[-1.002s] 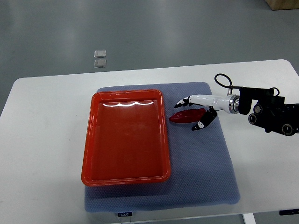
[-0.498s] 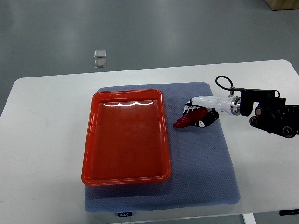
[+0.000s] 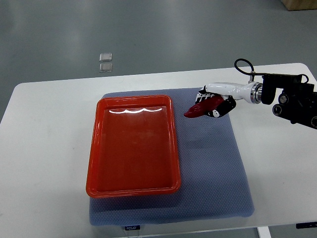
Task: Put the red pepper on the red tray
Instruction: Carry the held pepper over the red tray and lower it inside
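The red tray (image 3: 132,145) has nothing in it. To its right, the right hand (image 3: 216,101) curls its fingers around the red pepper (image 3: 201,107), above the blue mat (image 3: 213,163), near the tray's far right corner.

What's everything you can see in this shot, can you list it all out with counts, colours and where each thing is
red tray: one, red, empty, on the left part of the mat
red pepper: one, red, held in the hand just right of the tray's far corner, not in the tray
mat: one, blue-grey, on the table under the tray
table: one, white, fills most of the view
small clear pieces: two, on the grey floor beyond the table
cardboard box corner: one, tan, top right edge
right hand: one, white and black, closed on the pepper, arm entering from the right
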Controlling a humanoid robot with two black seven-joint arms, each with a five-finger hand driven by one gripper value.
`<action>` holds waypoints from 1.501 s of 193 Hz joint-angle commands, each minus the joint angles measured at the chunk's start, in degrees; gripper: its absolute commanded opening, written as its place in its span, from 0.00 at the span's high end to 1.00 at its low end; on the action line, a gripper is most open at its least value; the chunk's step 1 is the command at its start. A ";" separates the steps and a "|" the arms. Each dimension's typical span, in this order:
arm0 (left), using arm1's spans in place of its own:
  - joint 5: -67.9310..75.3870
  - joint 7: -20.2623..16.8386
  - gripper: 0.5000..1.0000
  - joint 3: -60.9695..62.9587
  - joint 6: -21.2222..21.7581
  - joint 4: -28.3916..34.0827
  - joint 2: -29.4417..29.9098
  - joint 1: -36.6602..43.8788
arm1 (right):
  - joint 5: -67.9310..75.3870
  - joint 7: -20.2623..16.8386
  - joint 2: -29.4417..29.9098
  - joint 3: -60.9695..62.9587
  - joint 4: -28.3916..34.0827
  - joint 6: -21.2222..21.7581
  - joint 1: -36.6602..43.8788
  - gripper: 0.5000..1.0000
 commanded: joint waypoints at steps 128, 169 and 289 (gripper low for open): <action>0.00 0.00 0.00 0.01 0.00 -0.06 0.00 0.03 | 6.71 0.80 27.89 -3.48 -10.95 -0.16 4.95 1.00; 0.00 0.00 0.00 0.01 0.00 -0.06 0.00 0.03 | 6.36 0.80 28.77 -5.77 -13.32 -0.34 3.20 1.00; 0.00 0.00 0.00 0.01 0.00 -0.06 0.00 0.03 | 7.41 0.89 28.77 -6.73 -14.64 -1.83 0.30 0.31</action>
